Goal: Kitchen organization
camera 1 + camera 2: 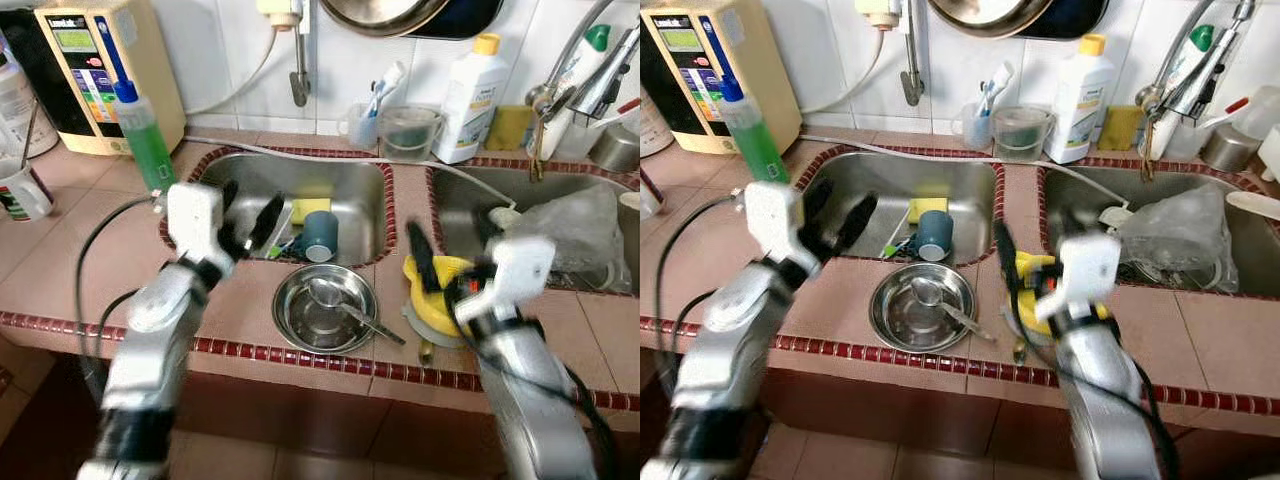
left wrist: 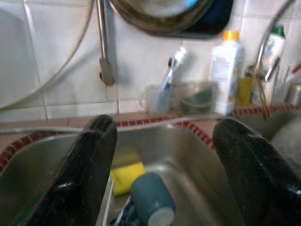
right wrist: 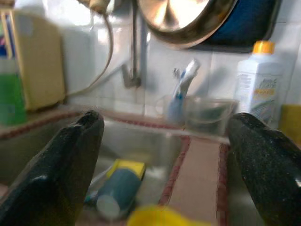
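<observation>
1. Your left gripper [image 1: 247, 212] hangs over the front edge of the left sink basin [image 1: 355, 178]. Its two fingers stand wide apart and hold nothing.
2. Your right gripper [image 1: 450, 250] is above the tiled counter [image 1: 90, 270], between the two basins, just over the yellow object [image 1: 437, 290]. In the right wrist view its fingers are spread wide and empty too.
3. The things to organize are, I think, not touched yet. The blue cup [image 1: 320, 236] lies on its side in the left basin, near the yellow sponge [image 1: 311, 210].
4. The steel bowl [image 1: 325, 308] sits on the counter in front of that basin, and a spoon [image 1: 345, 308] lies in it.
5. The right basin holds a crumpled plastic bag [image 1: 565, 222] over some dishes; what is under it, I cannot tell.
6. The green bottle [image 1: 143, 140] stands at the left corner of the basin. The white bottle [image 1: 471, 100] and the clear cups [image 1: 395, 130] stand at the wall.
7. My judgement: the task is at its beginning. Nothing is grasped, and the cup, the bowl and the yellow object all wait to be placed.
</observation>
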You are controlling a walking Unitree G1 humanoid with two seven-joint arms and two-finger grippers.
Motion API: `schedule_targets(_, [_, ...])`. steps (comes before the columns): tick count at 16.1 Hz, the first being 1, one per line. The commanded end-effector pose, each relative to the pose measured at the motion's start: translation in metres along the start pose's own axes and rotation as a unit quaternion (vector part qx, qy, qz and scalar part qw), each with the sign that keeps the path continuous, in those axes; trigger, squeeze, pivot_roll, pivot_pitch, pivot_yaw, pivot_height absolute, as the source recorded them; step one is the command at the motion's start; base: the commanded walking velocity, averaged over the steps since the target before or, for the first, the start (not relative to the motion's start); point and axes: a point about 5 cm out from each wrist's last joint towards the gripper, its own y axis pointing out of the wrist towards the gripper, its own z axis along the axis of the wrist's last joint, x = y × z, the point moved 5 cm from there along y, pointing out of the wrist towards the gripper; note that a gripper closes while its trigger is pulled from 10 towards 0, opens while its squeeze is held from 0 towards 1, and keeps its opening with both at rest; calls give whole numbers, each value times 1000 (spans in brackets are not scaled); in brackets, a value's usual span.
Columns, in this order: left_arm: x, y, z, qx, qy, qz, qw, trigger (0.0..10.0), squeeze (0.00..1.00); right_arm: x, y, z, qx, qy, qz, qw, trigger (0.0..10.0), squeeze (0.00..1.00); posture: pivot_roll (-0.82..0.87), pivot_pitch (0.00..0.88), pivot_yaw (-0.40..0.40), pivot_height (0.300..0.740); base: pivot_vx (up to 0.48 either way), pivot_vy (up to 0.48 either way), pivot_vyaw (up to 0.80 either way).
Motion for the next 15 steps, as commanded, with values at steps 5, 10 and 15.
schedule_targets(5, [6,-14,-3,-15,-1,-24,1000,10000,0,-16,-13,13,9,7,60,998,10000,0,-81,73,57,740,0,0,0])
schedule_targets(10, [-2,-22,9,-3,-11,-18,1000,10000,0,-53,-11,31,29,-11,173,984,10000,0,-71,63,54,740,0,0,0])
schedule_targets(15, [-23,-29,17,1,6,-7,1000,10000,0,-55,-6,32,25,-12,205,978,10000,0,-42,55,33,740,0,0,0])
